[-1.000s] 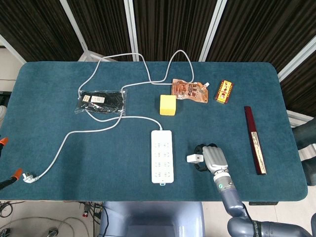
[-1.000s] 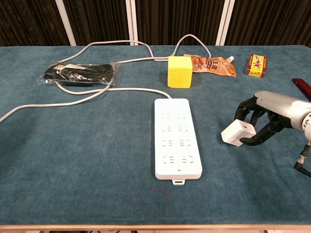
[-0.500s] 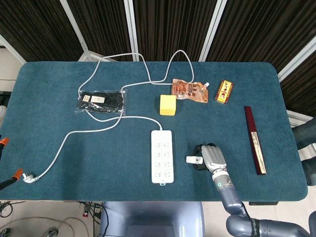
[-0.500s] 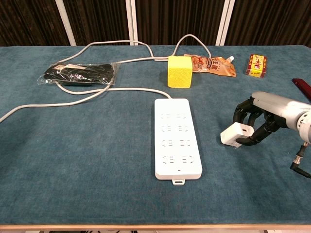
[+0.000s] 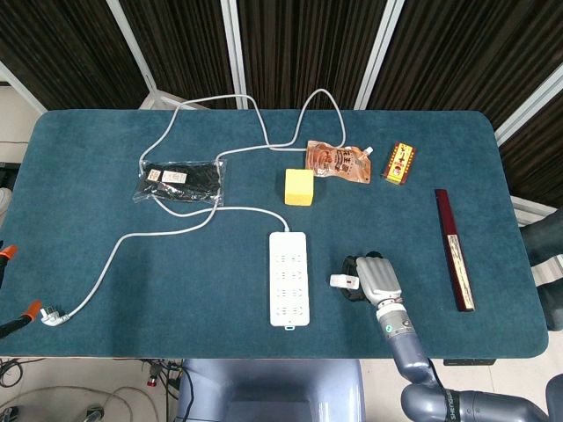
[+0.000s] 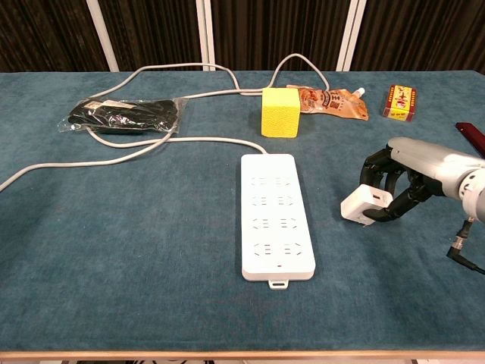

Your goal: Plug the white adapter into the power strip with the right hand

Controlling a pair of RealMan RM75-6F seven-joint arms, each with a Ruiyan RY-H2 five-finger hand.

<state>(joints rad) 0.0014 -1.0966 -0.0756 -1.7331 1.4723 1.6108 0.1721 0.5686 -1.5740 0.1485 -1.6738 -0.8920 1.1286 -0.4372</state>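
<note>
The white power strip [image 5: 288, 278] [image 6: 276, 213] lies lengthwise in the near middle of the blue table, its cable running off to the left. To its right, my right hand [image 5: 373, 278] [image 6: 402, 182] holds the small white adapter [image 5: 341, 281] [image 6: 365, 205] in its dark fingers, just above the cloth. A gap of bare table separates the adapter from the strip's right edge. My left hand shows only at the left edge of the head view.
A yellow cube [image 5: 300, 186] [image 6: 280, 112] sits behind the strip. An orange pouch [image 5: 337, 162], a small red-yellow box [image 5: 399, 163] and a long dark red bar [image 5: 454, 249] lie to the right. A black bagged item [image 5: 182, 181] lies at the left.
My right hand has shifted slightly left toward the power strip, carrying the adapter with it. Nothing else has moved.
</note>
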